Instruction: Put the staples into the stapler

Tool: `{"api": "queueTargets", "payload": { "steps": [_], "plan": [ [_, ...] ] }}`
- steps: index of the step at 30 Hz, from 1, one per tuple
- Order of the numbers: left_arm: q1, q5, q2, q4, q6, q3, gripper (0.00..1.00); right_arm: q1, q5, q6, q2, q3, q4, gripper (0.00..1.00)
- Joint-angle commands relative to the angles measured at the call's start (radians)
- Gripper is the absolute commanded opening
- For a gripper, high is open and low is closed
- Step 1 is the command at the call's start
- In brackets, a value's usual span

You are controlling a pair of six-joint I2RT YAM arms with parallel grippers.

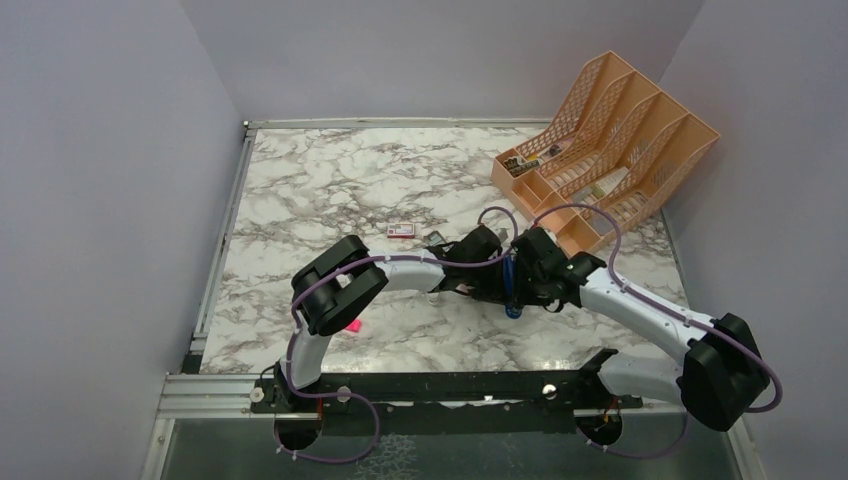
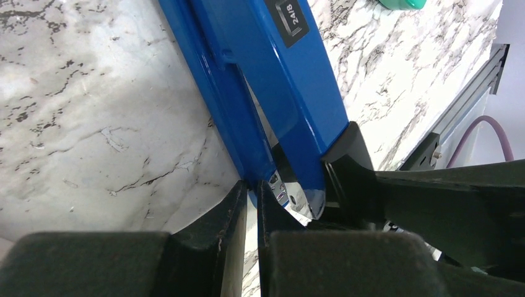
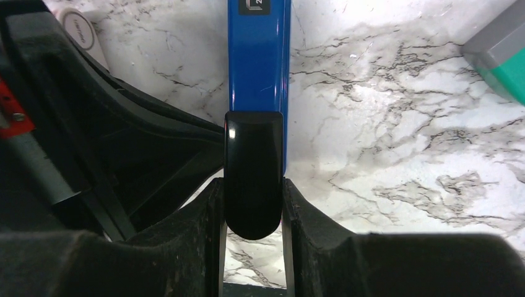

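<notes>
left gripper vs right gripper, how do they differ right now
The right gripper is clamped on the stapler at its black end cap, jaws fairly wide; the left gripper is almost shut, tips at its blue lower arm. Both are at the same stapler.

A glossy blue stapler point(image 1: 512, 288) is at the middle of the marble table point(image 1: 330, 190), its length running roughly from near to far. A rounded black cap point(image 3: 252, 179) covers one end, pinched between the fingers of the right gripper point(image 3: 252, 207). A black label point(image 2: 291, 18) with white print sits on the top arm point(image 2: 291, 93). The top arm stands slightly lifted off the lower blue part point(image 2: 223, 99), with a narrow gap between them and shiny metal point(image 2: 303, 199) at the capped end. The staples cannot be made out.
</notes>
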Motion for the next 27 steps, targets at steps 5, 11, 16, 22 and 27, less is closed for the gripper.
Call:
{"api": "queueTargets", "payload": {
  "steps": [5,11,16,22,27],
  "plan": [
    [-0.001,-0.107,-0.02,0.006,-0.002,-0.043,0.12,0.031,-0.012,0.087,0.056,-0.06,0.053,0.29],
    [0.003,-0.123,-0.043,0.014,-0.008,-0.057,0.14,0.032,-0.005,0.11,0.129,-0.09,0.093,0.29],
    [0.01,-0.145,-0.074,0.01,-0.007,-0.077,0.15,0.031,0.016,0.146,0.161,-0.098,0.098,0.3],
    [0.015,-0.166,-0.1,-0.006,0.015,-0.08,0.16,0.032,0.073,0.152,0.071,-0.012,0.044,0.39],
    [0.017,-0.189,-0.118,-0.02,0.03,-0.072,0.17,0.031,0.111,0.152,0.016,0.045,0.01,0.49]
  ]
}}
